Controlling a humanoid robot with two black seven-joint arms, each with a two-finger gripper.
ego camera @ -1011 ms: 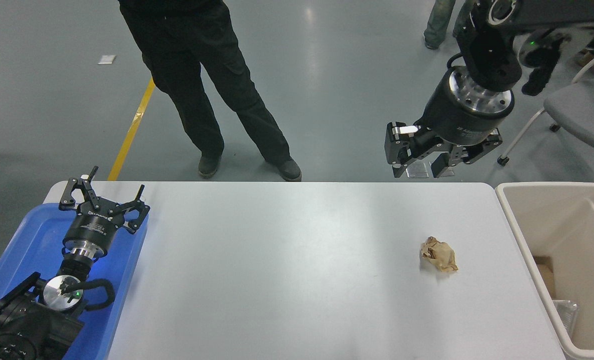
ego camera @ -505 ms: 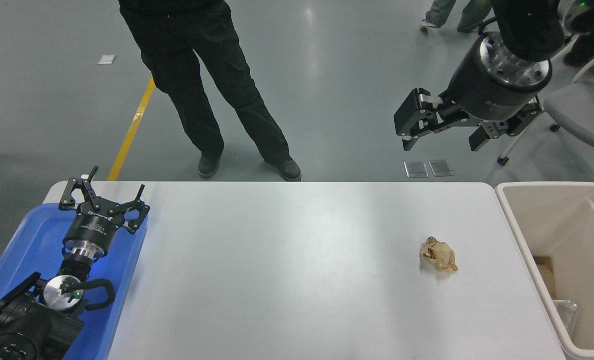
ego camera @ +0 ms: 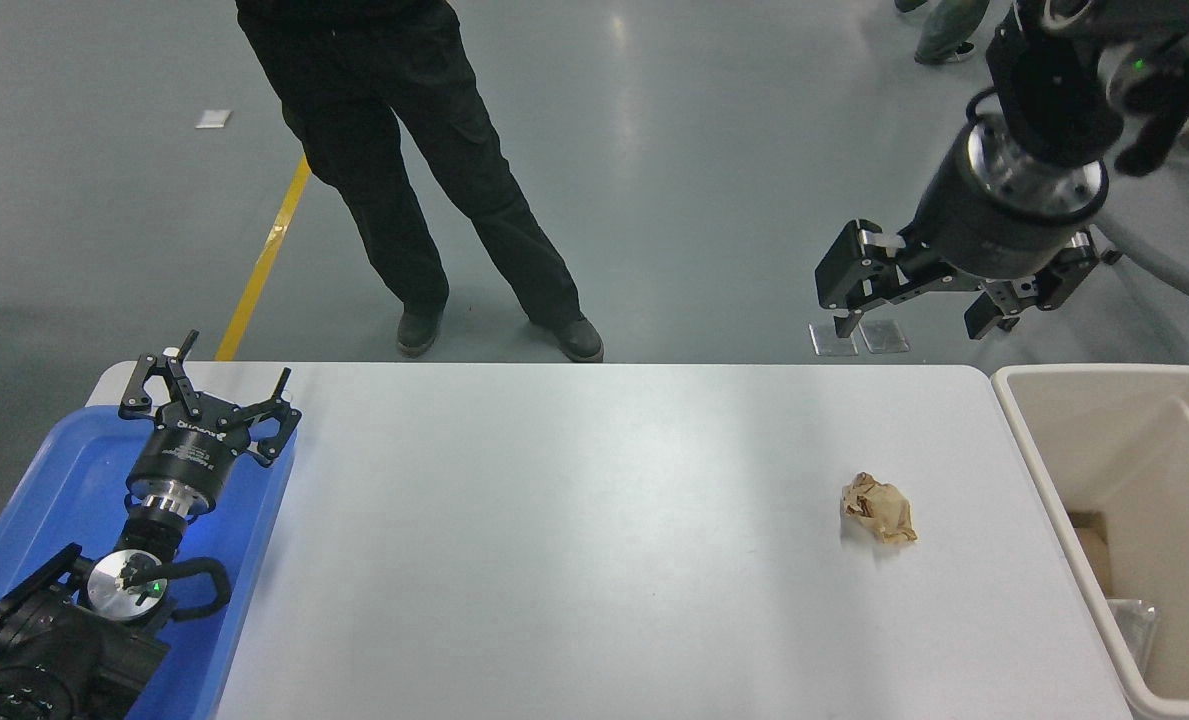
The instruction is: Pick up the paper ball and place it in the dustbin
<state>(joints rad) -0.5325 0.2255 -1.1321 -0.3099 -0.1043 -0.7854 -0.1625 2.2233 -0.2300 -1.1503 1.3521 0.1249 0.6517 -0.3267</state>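
Left claw (ego camera: 209, 392): matte black, thin linkage fingers (ego camera: 140, 388) with visible pivot joints, set on a short black drum bearing pale lettering too small to read. Behind it a polished silver collar, then a black link with a round brushed-metal cap (ego camera: 122, 584) showing a small green light. A black cable loop (ego camera: 202, 592) runs beside that cap.

Right claw (ego camera: 916, 312): chunkier black block fingers (ego camera: 846, 278), a white patch on one knuckle. Wide black drum body with faint pale print, topped by a silver flange (ego camera: 1034, 170) ringed with dark bolt holes. Upper arm link black; a green light shows near it.
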